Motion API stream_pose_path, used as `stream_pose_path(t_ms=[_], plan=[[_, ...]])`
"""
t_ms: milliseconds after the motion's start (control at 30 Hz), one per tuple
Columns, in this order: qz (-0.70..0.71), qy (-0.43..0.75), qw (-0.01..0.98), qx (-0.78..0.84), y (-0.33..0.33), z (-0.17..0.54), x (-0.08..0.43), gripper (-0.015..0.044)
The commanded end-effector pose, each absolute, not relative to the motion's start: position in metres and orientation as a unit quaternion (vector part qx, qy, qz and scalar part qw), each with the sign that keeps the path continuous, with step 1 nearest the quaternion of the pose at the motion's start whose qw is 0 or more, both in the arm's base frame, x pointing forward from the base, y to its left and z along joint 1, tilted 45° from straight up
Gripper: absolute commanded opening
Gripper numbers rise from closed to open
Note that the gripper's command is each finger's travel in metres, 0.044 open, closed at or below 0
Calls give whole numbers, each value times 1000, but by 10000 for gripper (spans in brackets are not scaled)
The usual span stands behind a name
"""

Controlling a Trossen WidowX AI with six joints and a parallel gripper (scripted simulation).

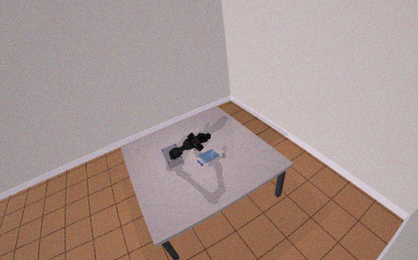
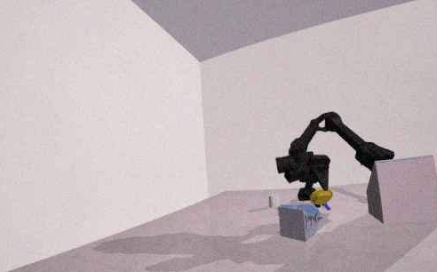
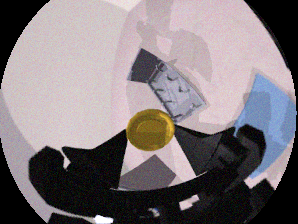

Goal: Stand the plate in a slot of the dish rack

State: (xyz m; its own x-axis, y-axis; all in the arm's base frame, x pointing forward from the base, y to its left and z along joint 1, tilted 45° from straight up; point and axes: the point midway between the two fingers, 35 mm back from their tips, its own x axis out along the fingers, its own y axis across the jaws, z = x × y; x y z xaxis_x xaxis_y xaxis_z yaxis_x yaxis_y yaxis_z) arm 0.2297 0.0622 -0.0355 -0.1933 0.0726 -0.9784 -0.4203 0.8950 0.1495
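The yellow round plate [image 2: 321,196] [image 3: 150,130] is held off the table, tilted, with its round face showing in the exterior view. My gripper [image 2: 321,191] [image 3: 150,129] is shut on the plate, with a finger at each side of it in the wrist view. The grey dish rack [image 2: 292,223] [image 3: 176,95] stands on the table, with a solid end panel and thin rails. In the exterior view the plate is above and to the right of the rack; in the wrist view the rack is just beyond the plate. The top view shows neither plate nor rack clearly, behind the arm.
A blue flat sheet [image 1: 208,155] [image 3: 267,117] lies near the rack. A small blue object [image 1: 200,162] [image 2: 327,206] lies close to it. A whitish cylinder [image 2: 274,201] stands to the rack's left in the exterior view. The arm's base sits on a block [image 2: 408,191].
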Motion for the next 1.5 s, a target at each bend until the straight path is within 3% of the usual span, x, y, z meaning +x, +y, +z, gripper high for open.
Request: stream_pose_path(t_ms=[0,767,1467], plan=[[248,723,634,-118,61,-38,229,0],[456,511,705,-181,43,-45,237,0],[517,248,749,-331,22,-33,240,0]])
